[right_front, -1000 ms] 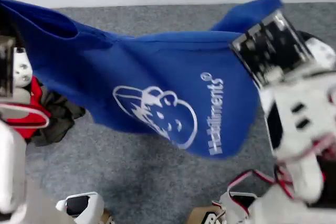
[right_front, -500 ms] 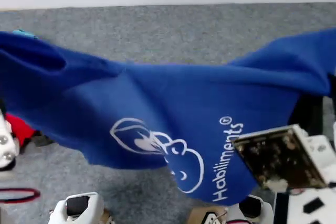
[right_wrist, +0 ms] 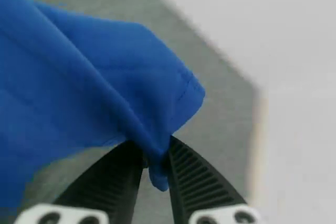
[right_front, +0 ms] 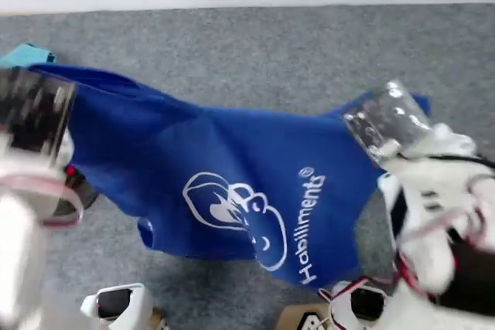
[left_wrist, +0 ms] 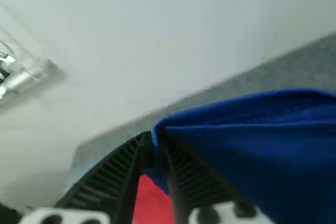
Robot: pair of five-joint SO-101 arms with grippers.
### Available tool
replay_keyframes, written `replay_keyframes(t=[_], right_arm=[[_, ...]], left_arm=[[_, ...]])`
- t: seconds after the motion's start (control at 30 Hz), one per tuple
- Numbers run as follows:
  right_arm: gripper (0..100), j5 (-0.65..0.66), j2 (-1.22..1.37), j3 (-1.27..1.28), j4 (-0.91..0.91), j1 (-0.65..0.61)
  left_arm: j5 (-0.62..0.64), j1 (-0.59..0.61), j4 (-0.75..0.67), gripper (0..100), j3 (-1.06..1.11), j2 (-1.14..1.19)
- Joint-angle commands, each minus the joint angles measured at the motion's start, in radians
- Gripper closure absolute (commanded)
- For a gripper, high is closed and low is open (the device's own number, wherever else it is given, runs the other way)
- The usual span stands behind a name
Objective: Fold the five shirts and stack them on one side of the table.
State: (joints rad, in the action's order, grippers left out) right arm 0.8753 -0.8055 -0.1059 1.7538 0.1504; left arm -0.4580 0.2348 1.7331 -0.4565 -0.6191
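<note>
A blue shirt [right_front: 232, 175] with a white print hangs stretched between the two arms above the grey table [right_front: 247, 44]. My left gripper [left_wrist: 155, 153] is shut on one edge of the blue shirt [left_wrist: 252, 135], at the left side of the high view. My right gripper [right_wrist: 155, 163] is shut on a corner of the blue shirt [right_wrist: 79, 77], at the right side of the high view. A red shirt [left_wrist: 152, 203] shows behind the left gripper's fingers.
A light teal cloth [right_front: 27, 56] peeks out at the far left of the table, behind the blue shirt. Dark and red cloth [right_front: 77, 187] lies under the left arm. The arms' white bases [right_front: 120, 305] stand at the near edge.
The blue shirt has swung between the arms and dropped lower. Both arms have shifted, the right one sinking back into the right side of the high view.
</note>
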Motion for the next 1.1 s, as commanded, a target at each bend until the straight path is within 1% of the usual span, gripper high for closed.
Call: replay_keyframes(t=[0.0, 0.1, 0.2, 0.27, 0.37, 0.47, 0.53, 0.57, 0.67, 0.7, 0.77, 0.87, 1.07], right_arm=[[98.8, 0.009, 0.005, 0.218, -0.053, -0.077], [98.8, 0.011, 0.005, 0.425, -0.259, -0.096], [98.8, 0.017, 0.028, 0.6, -0.495, -0.097], [98.8, 0.046, 0.082, 0.664, -0.599, -0.097], [98.8, 0.051, 0.2, 0.694, -0.687, -0.097], [98.5, 0.051, 0.317, 0.687, -0.691, -0.099], [96.7, 0.052, 0.358, 0.658, -0.622, -0.099], [93.7, 0.052, 0.366, 0.635, -0.57, -0.097], [79.8, 0.044, 0.372, 0.557, -0.438, -0.079], [75.8, 0.025, 0.372, 0.531, -0.418, -0.065], [71.6, -0.029, 0.383, 0.48, -0.418, -0.047], [71.4, -0.048, 0.42, 0.443, -0.449, -0.048], [71.4, -0.069, 0.604, 0.359, -0.487, -0.099]], left_arm=[[-0.02, 0.0, -0.126, 99, 0.348, 0.011], [-0.048, 0.0, -0.338, 99, 0.615, 0.011], [-0.052, -0.012, -0.517, 99, 0.791, 0.011], [-0.058, -0.029, -0.586, 99, 0.883, 0.011], [-0.058, -0.068, -0.628, 99, 0.987, 0.011], [-0.058, -0.095, -0.631, 99, 1.056, 0.011], [-0.058, -0.092, -0.631, 99, 1.084, 0.011], [-0.058, -0.084, -0.631, 99, 1.092, 0.011], [-0.075, -0.034, -0.626, 99, 1.101, 0.011], [-0.092, -0.005, -0.626, 99, 1.102, 0.011], [-0.107, 0.055, -0.626, 99, 1.102, 0.011], [-0.107, 0.101, -0.626, 99, 1.104, 0.011], [-0.109, 0.091, -0.632, 99, 1.141, 0.011]])
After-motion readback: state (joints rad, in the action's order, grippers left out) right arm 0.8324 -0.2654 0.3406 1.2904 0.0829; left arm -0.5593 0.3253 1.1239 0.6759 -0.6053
